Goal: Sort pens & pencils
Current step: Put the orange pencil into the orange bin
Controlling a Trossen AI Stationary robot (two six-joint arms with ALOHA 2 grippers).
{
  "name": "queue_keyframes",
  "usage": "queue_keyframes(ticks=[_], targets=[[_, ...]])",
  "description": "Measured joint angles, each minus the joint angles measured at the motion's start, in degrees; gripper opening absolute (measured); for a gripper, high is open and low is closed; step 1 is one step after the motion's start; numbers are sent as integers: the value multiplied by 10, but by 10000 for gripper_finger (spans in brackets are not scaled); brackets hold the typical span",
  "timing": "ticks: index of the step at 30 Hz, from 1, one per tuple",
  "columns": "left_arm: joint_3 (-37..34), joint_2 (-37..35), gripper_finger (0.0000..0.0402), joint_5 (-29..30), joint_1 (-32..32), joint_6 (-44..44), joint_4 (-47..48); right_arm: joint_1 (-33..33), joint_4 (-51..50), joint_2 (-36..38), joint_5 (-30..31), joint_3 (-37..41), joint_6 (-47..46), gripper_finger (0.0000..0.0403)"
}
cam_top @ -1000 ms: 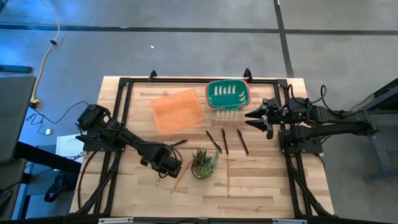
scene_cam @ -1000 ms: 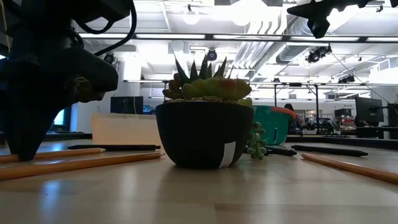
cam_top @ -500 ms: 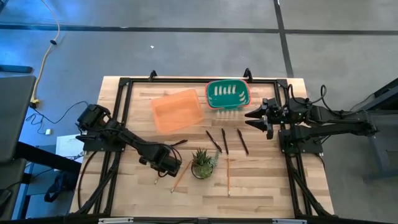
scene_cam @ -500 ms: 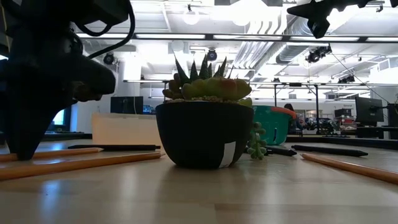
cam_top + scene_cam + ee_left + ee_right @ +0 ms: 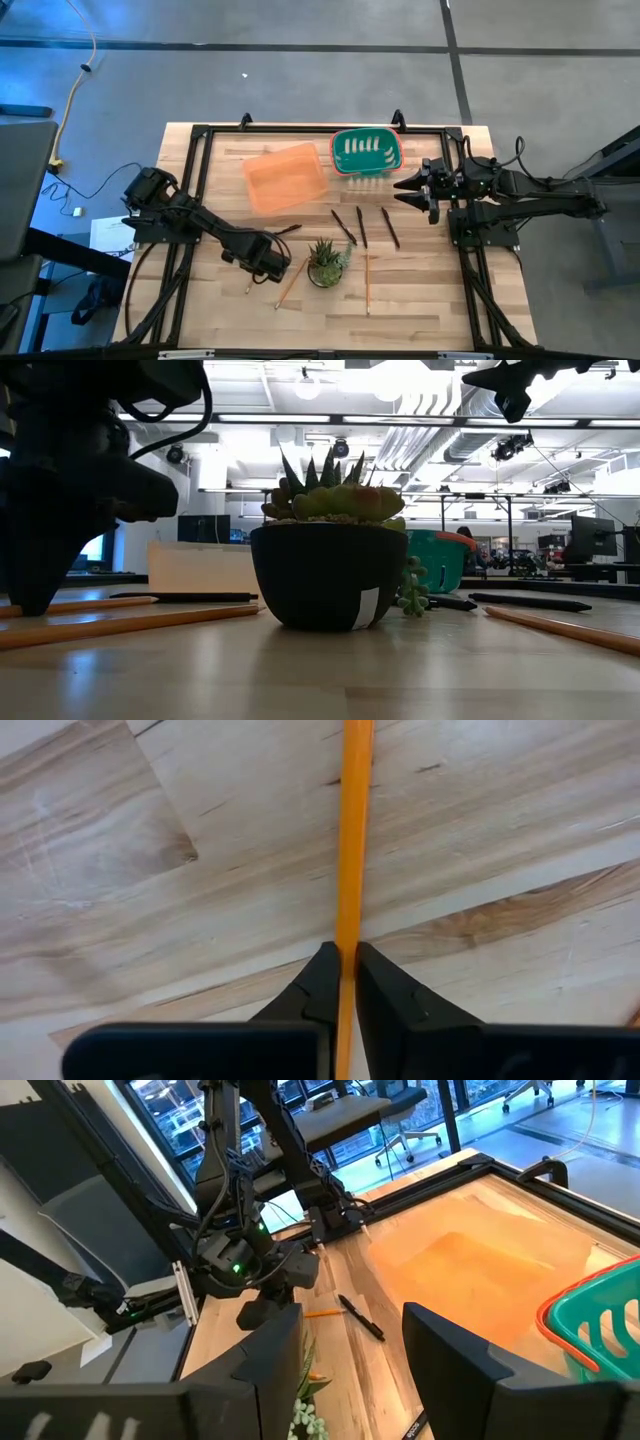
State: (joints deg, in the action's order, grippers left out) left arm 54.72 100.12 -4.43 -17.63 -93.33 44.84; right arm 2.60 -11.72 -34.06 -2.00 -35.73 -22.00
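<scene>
On the table (image 5: 420,300), count three pencils and four pens (image 5: 360,226). Your left gripper (image 5: 340,965), left of the plant (image 5: 325,262), pinches one pencil (image 5: 349,840) lying flat. Your right gripper (image 5: 400,187) waits with fingers spread beside the green basket (image 5: 366,150); an orange bin (image 5: 284,177) sits alongside.

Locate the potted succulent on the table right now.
In the high view the potted succulent stands near the table's front middle, just right of the left pincer and between two pencils, with the pens lying behind it.
</scene>
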Motion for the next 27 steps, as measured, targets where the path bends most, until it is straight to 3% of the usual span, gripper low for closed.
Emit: queue_keyframes(ticks=[27], targets=[[22, 2, 1, 12, 0, 22, 15, 0, -1, 0, 0, 0, 0, 165]])
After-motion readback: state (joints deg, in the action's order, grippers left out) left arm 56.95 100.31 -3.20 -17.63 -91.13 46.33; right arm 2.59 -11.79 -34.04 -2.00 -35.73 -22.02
